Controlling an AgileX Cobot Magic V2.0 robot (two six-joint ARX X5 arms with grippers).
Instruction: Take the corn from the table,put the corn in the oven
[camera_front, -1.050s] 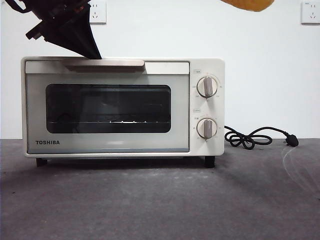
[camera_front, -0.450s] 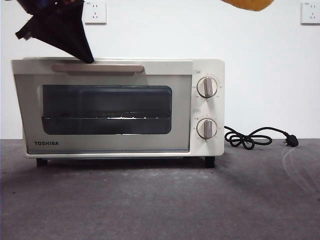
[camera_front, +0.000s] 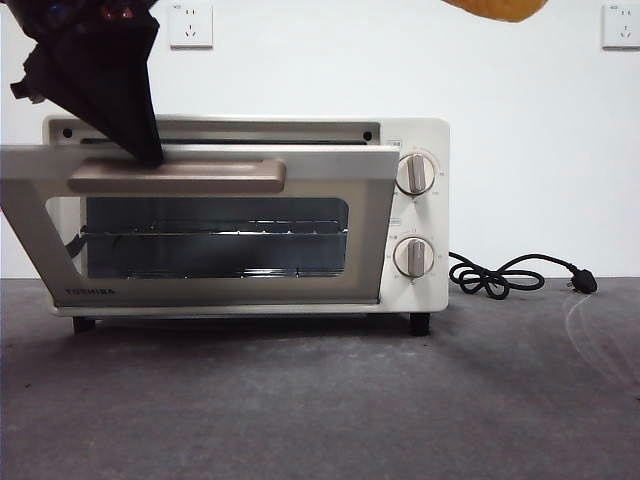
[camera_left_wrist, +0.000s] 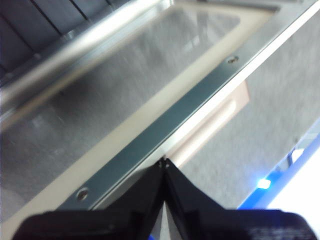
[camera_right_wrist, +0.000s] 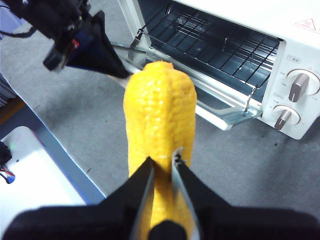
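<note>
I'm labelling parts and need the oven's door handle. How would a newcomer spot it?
Find the cream-white TOSHIBA oven on the table. Its door tilts forward; along its top edge runs the handle, a tan bar, unlike the round knobs, with the left gripper on it.

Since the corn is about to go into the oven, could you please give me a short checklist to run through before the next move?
1. Corn held: ok, the right gripper is shut on its lower end.
2. Oven door open enough: not ok, it is only partly tilted down.
3. Left gripper on the door: ok, its jaws are shut and the tip rests by the handle.
4. Wire rack free: ok, nothing shows on it.
5. Path for the corn: not ok, the left gripper is at the door's edge in front of the opening.
6. Corn clear of the oven: ok, it hangs above and to one side.
</note>
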